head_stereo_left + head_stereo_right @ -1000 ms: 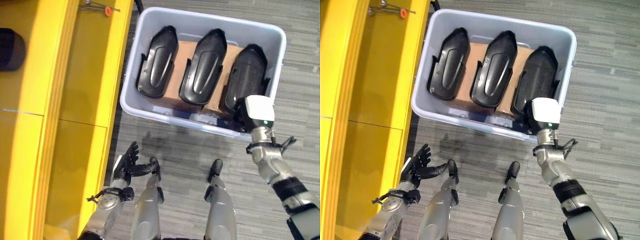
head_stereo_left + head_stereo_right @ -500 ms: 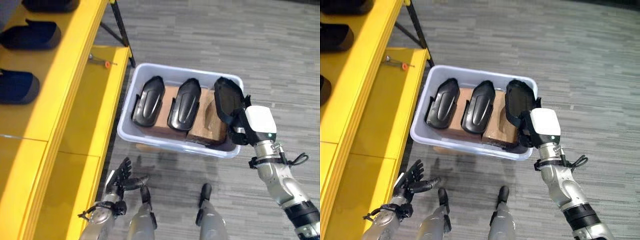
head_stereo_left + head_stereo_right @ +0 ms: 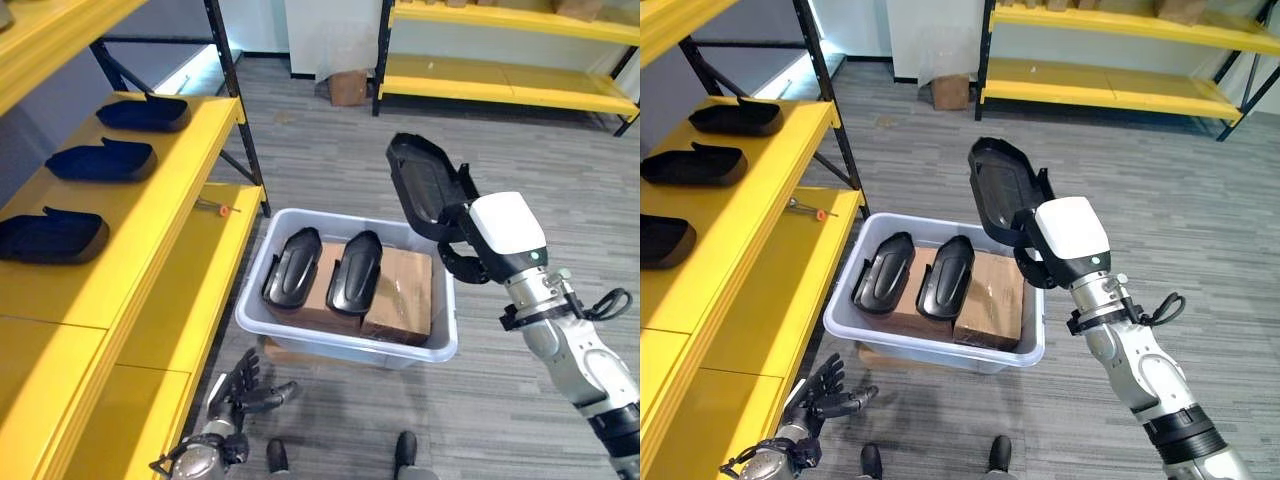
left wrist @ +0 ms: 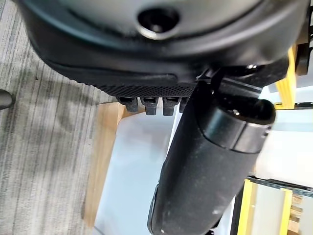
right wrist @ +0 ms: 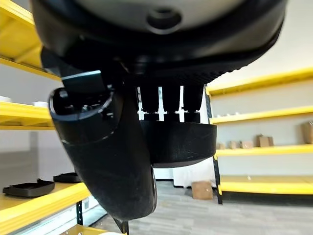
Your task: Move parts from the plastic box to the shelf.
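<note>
My right hand (image 3: 470,250) has lifted one black curved plastic part (image 3: 422,186) up out of the pale grey plastic box (image 3: 345,345) — fingers curled tight on it — so next it goes to the yellow shelf (image 3: 120,215), left hand (image 3: 240,385) loose.

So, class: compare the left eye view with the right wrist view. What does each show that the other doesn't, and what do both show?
Left eye view alone: the plastic box on the floor with two black parts on cardboard boxes, and the open left hand. Right wrist view alone: the right hand's fingers curled over the lifted black part from close up. Both: that held part, the right hand, and yellow shelves.
</note>
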Controlling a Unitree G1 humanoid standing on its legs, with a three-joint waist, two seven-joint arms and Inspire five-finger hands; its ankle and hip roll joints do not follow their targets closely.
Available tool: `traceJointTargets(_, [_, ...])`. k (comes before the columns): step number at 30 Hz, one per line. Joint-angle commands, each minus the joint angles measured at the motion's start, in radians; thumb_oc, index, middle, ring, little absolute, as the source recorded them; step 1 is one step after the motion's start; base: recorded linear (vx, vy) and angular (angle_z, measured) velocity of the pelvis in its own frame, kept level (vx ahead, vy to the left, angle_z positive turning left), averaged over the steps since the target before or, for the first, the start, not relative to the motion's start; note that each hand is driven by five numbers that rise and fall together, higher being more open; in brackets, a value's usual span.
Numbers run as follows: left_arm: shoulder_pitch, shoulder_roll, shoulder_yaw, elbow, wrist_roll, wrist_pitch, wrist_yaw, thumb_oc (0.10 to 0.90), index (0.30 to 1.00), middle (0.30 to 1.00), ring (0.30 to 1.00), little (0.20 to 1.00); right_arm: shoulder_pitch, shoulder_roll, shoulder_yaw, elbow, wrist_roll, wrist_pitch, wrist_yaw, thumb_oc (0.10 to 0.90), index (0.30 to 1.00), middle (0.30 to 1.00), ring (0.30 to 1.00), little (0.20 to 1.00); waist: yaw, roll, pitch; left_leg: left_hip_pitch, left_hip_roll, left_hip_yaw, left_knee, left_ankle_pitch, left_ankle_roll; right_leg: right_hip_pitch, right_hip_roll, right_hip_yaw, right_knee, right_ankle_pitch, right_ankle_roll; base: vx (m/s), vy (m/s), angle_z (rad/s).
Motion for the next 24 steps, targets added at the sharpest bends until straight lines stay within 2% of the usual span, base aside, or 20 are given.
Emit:
traceJointTargets(1, [-0.032,0.007,0.004,-0.053,0.019,-0.064,-0.001,0.9,1.0,1.0,1.0,1.0,-0.157,-0.048,-0.039,-0.108,-0.002,-0.016,-0.05,0.4,0.3,0.3,0.3,0.3,0.021,-0.002,-0.087,0.072,0.06,-0.017,0.013,-0.085,-0.012,-0.016,-0.056,-0.027,0.137,-0.084,0.053,0.0,-0.045,0.1])
traceJointTargets(5, [-0.033,0.004,0.005,-0.057,0.013,-0.066,0.004,0.9,1.0,1.0,1.0,1.0,-0.18,-0.035,-0.024,-0.126,0.02,-0.028,-0.044,0.4,0.3,0.3,0.3,0.3,0.026,0.002,-0.091,0.069,0.077,-0.035,0.042,-0.089,-0.015,0.007,-0.038,-0.035,0.148,-0.112,0.039,0.01,-0.07,0.09])
traceJointTargets(9, [-0.025,-0.004,0.02,-0.099,-0.022,-0.074,0.025,0.9,1.0,1.0,1.0,1.0,-0.248,-0.022,0.018,-0.131,0.034,-0.037,-0.05,0.4,0.3,0.3,0.3,0.3,0.05,0.003,-0.092,0.047,0.119,-0.063,0.083,-0.07,-0.036,0.041,0.01,-0.053,0.137,-0.148,0.013,-0.02,-0.154,0.18])
traceJointTargets(10, [-0.017,-0.009,0.025,-0.113,-0.035,-0.075,0.029,0.9,1.0,1.0,1.0,1.0,-0.272,-0.013,0.03,-0.137,0.047,-0.043,-0.051,0.4,0.3,0.3,0.3,0.3,0.058,0.005,-0.09,0.041,0.134,-0.072,0.087,-0.055,-0.044,0.047,0.028,-0.059,0.132,-0.157,0.003,-0.02,-0.225,0.23])
traceJointTargets(11, [0.002,-0.021,0.034,-0.129,-0.051,-0.081,0.042,0.9,1.0,1.0,1.0,1.0,-0.326,0.003,0.063,-0.136,0.052,-0.046,-0.059,0.4,0.3,0.3,0.3,0.3,0.088,0.007,-0.089,0.032,0.151,-0.091,0.09,-0.028,-0.053,0.056,0.053,-0.07,0.121,-0.168,-0.006,-0.02,-0.179,0.19])
traceJointTargets(13, [0.004,-0.024,0.038,-0.132,-0.051,-0.08,0.043,0.9,1.0,1.0,1.0,1.0,-0.336,0.005,0.072,-0.129,0.052,-0.046,-0.062,0.4,0.3,0.3,0.3,0.3,0.082,0.012,-0.088,0.032,0.155,-0.094,0.089,-0.027,-0.056,0.059,0.058,-0.073,0.119,-0.167,-0.009,-0.02,-0.113,0.15])
traceJointTargets(14, [0.019,-0.032,0.046,-0.15,-0.055,-0.085,0.056,0.9,1.0,1.0,1.0,1.0,-0.382,0.016,0.09,-0.129,0.056,-0.045,-0.073,0.4,0.3,0.3,0.3,0.3,0.113,0.011,-0.076,0.01,0.172,-0.104,0.103,0.012,-0.069,0.065,0.077,-0.085,0.112,-0.178,-0.017,-0.09,-0.153,0.22])
traceJointTargets(16, [0.012,-0.031,0.04,-0.157,-0.062,-0.085,0.067,0.9,1.0,1.0,1.0,1.0,-0.429,0.007,0.103,-0.117,0.052,-0.036,-0.091,0.4,0.3,0.3,0.3,0.3,0.122,0.018,-0.051,-0.043,0.191,-0.11,0.136,0.055,-0.083,0.066,0.086,-0.121,0.115,-0.19,-0.032,-0.2,-0.17,0.34])
traceJointTargets(17, [-0.013,-0.023,0.019,-0.158,-0.072,-0.088,0.078,0.9,1.0,1.0,1.0,1.0,-0.442,-0.006,0.099,-0.115,0.051,-0.027,-0.112,0.4,0.3,0.3,0.3,0.3,0.101,0.014,-0.022,-0.1,0.213,-0.01,0.229,0.066,-0.059,0.059,0.075,-0.18,0.135,-0.198,-0.052,-0.21,-0.107,0.34])
traceJointTargets(18, [-0.014,-0.024,0.019,-0.158,-0.073,-0.088,0.078,0.9,1.0,1.0,1.0,1.0,-0.444,-0.006,0.099,-0.114,0.051,-0.027,-0.113,0.4,0.3,0.3,0.3,0.3,0.1,0.014,-0.023,-0.107,0.214,-0.014,0.237,0.062,-0.059,0.057,0.074,-0.181,0.138,-0.199,-0.052,-0.17,-0.112,0.81])
traceJointTargets(19, [-0.016,-0.024,0.012,-0.165,-0.078,-0.088,0.08,0.9,1.0,1.0,1.0,1.0,-0.445,-0.004,0.1,-0.12,0.043,-0.023,-0.123,0.4,0.3,0.3,0.3,0.3,0.086,0.013,-0.023,-0.096,0.239,0.038,0.266,0.038,-0.066,0.057,0.073,-0.193,0.146,-0.214,-0.052,-0.07,-0.035,1.2])
traceJointTargets(20, [-0.028,-0.02,0.003,-0.181,-0.086,-0.087,0.089,0.9,1.0,1.0,1.0,1.0,-0.45,0.006,0.098,-0.121,0.034,-0.008,-0.137,0.4,0.3,0.3,0.3,0.3,0.069,0.017,-0.024,-0.063,0.292,0.123,0.327,0.008,-0.069,0.046,0.067,-0.24,0.18,-0.233,-0.066,-0.07,-0.035,1.4])
traceJointTargets(21, [-0.027,-0.02,0.002,-0.182,-0.086,-0.087,0.089,0.9,1.0,1.0,1.0,1.0,-0.45,0.005,0.1,-0.121,0.033,-0.007,-0.138,0.4,0.3,0.3,0.3,0.3,0.069,0.018,-0.023,-0.061,0.293,0.123,0.328,0.004,-0.069,0.047,0.066,-0.24,0.186,-0.237,-0.066,-0.11,0.03,1.24])
traceJointTargets(22, [-0.046,-0.011,-0.012,-0.198,-0.084,-0.088,0.087,0.9,1.0,1.0,1.0,1.0,-0.448,0.007,0.093,-0.124,0.035,-0.003,-0.14,0.4,0.3,0.3,0.3,0.3,0.057,0.018,-0.031,-0.033,0.317,0.17,0.364,-0.006,-0.067,0.042,0.05,-0.277,0.213,-0.24,-0.072,-0.01,0.127,0.93])
traceJointTargets(24, [-0.075,-0.004,-0.033,-0.198,-0.081,-0.084,0.084,0.9,1.0,1.0,1.0,1.0,-0.419,-0.001,0.057,-0.145,0.04,-0.001,-0.139,0.4,0.3,0.3,0.3,0.3,0.026,0.027,-0.044,-0.001,0.311,0.224,0.276,-0.045,-0.067,0.041,0.004,-0.329,0.272,-0.242,-0.049,0.03,0.217,1.1])
